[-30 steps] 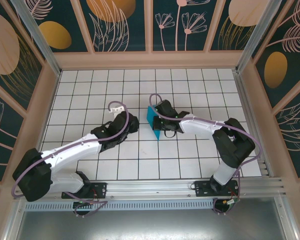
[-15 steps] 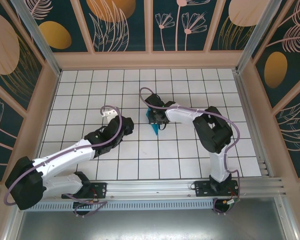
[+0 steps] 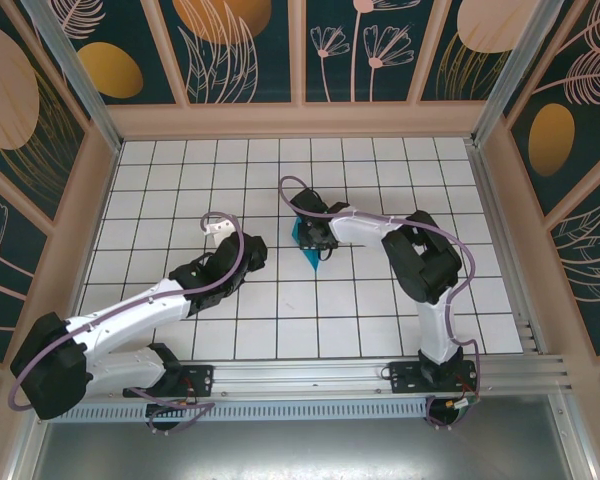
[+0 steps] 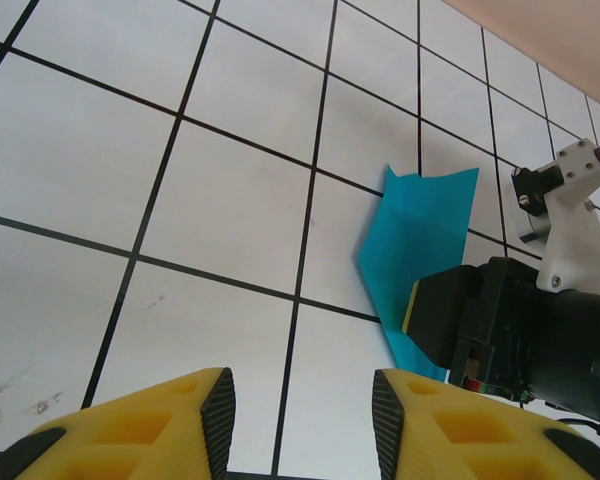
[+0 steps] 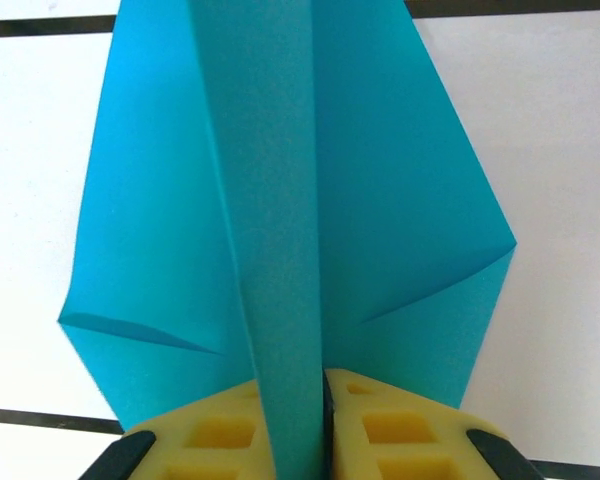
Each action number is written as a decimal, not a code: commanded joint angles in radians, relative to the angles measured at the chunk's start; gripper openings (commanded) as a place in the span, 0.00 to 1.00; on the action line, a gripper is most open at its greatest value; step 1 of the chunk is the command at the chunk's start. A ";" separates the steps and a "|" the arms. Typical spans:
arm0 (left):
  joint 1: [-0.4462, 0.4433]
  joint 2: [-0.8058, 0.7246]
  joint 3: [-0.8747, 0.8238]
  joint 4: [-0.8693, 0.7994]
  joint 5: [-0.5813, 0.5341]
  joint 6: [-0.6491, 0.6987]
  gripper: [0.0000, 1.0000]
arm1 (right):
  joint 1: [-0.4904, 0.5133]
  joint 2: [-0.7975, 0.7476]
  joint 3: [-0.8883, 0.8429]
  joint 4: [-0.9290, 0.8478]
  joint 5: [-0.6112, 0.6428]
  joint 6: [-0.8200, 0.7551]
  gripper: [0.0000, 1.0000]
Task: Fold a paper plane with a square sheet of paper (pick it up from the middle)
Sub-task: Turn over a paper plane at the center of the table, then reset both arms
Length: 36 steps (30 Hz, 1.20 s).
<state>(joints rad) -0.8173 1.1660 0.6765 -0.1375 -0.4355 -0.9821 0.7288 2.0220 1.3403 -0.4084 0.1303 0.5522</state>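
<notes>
The right fingers (image 5: 400,425) are slightly open around the centre fold of the teal-blue folded paper plane (image 5: 280,200) on the white tiled counter (image 3: 380,320). The left fingers (image 4: 170,425) hang spread apart and empty nearby.

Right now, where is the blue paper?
The blue paper sits mid-table in the top view, its centre fold loose in the slightly open right claw, with the left claw open to its left.

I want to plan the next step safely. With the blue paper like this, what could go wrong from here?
The right gripper is opening around the thin raised centre fold of the paper plane; a pull might tear it or let it slip. The left gripper hangs open, apart from the paper, so nothing pins it down and the side flaps may spring open.
</notes>
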 commanded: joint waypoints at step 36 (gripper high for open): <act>0.530 0.060 -0.141 0.345 -0.440 0.476 0.99 | -0.658 -0.737 -0.936 0.988 0.215 -0.499 0.84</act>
<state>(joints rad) -0.3286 1.2037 0.5549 0.0841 -0.8726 -0.6010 0.1150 1.2598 0.4435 0.3035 0.4961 0.1295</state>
